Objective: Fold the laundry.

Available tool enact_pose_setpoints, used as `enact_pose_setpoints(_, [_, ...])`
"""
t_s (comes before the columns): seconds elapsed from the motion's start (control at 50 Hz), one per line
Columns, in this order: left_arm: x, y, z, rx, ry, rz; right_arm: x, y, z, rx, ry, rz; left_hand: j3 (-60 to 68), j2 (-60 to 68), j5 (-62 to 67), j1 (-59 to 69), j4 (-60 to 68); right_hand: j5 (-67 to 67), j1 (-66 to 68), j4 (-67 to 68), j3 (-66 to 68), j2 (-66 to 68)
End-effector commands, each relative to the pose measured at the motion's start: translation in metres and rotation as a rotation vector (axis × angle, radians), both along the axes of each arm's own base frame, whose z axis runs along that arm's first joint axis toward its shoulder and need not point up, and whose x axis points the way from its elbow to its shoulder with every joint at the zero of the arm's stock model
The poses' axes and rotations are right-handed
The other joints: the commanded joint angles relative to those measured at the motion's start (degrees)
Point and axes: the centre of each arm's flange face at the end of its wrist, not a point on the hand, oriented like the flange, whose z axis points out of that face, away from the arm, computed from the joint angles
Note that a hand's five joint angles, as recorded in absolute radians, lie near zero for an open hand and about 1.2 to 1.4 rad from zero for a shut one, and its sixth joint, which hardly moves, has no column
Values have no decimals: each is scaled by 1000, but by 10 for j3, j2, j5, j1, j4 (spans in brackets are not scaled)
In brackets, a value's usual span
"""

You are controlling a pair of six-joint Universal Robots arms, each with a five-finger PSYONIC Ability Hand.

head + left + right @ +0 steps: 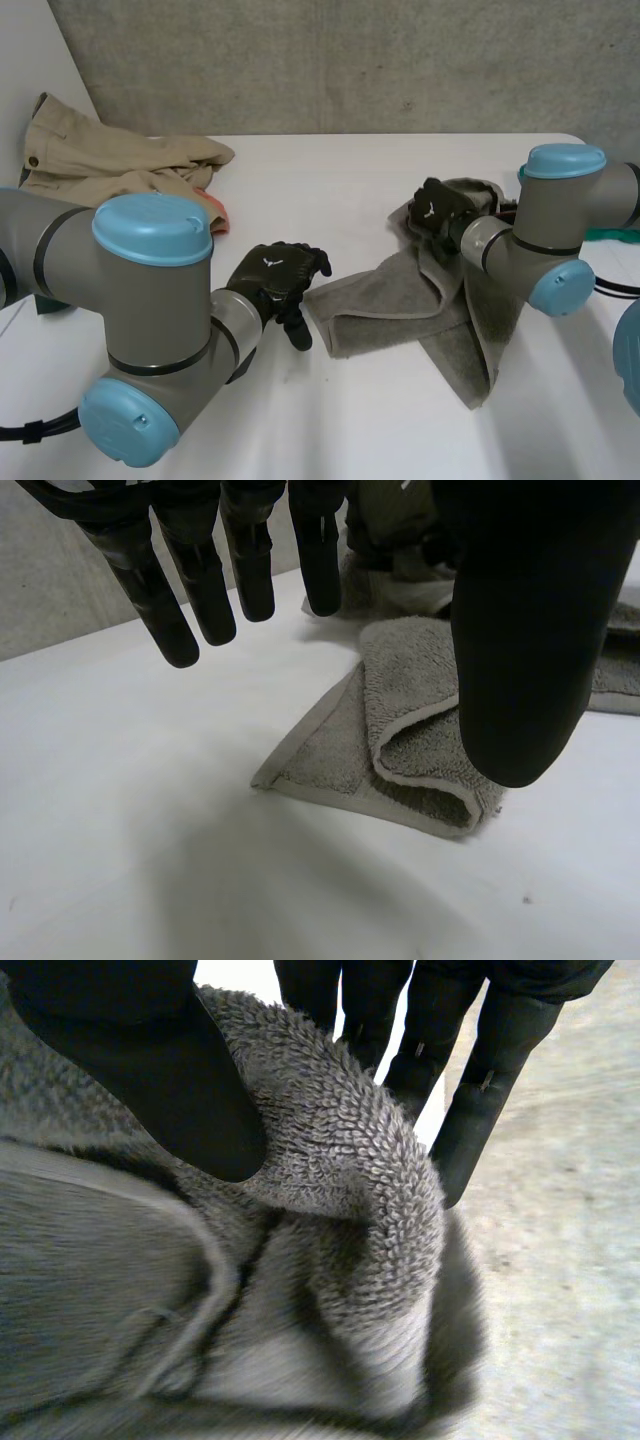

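Observation:
A grey-brown towel [400, 300] lies crumpled and partly folded on the white table [330, 170], right of the middle. My right hand [435, 210] is at the towel's far edge and pinches a raised fold of it. In the right wrist view the thumb [150, 1060] presses the looped pile of the towel [330, 1160] against the fingers behind it. My left hand [275, 280] hovers just left of the towel's near left corner, fingers straight and holding nothing. In the left wrist view the fingers [200, 580] and thumb hang spread above a folded corner of the towel [400, 730].
A beige garment [110, 160] lies bunched at the table's back left, with a bit of orange cloth [215, 208] at its edge. A green thing [610, 235] peeks out behind my right arm. A grey wall runs behind the table.

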Motion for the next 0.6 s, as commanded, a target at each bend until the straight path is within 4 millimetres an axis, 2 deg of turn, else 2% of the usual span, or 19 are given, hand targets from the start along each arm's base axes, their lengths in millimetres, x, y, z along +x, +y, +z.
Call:
enact_pose_setpoints(0.02, [1,-6,2,6,25,21,4,6,48,-39,-121,-5,3,7,13,-2,12,138,158,121,125,126])
enact_pose_setpoints(0.08, [1,-12,2,8,37,31,4,17,80,-50,-178,6,-11,-6,0,-15,-1,138,158,121,125,126])
enact_pose_setpoints(0.1, [1,-16,3,9,49,42,3,25,102,-62,-225,12,-42,-38,-32,-47,-33,138,158,121,125,126])
enact_pose_setpoints(0.16, [-1,-21,3,19,67,53,0,38,136,-86,-300,21,-86,-82,-76,-91,-77,138,158,121,125,126])
enact_pose_setpoints(0.18, [-3,-23,2,30,82,60,-2,46,156,-94,-357,25,-113,-108,-102,-118,-104,138,158,121,125,126])
enact_pose_setpoints(0.24, [-6,-25,-1,69,106,68,-5,64,186,-96,-452,30,-124,-119,-113,-128,-114,138,158,121,125,126])
enact_pose_setpoints(0.32, [-12,-22,-5,124,131,67,-11,84,213,-90,-540,28,-124,-119,-113,-128,-114,138,158,121,125,126])
enact_pose_setpoints(0.48, [-24,-24,-15,191,184,79,-18,119,249,-79,-668,42,-124,-119,-113,-128,-114,138,158,121,125,126])
enact_pose_setpoints(0.6, [-32,-18,-27,252,189,78,-23,141,275,-67,-784,46,-124,-119,-113,-128,-114,138,158,121,125,126])
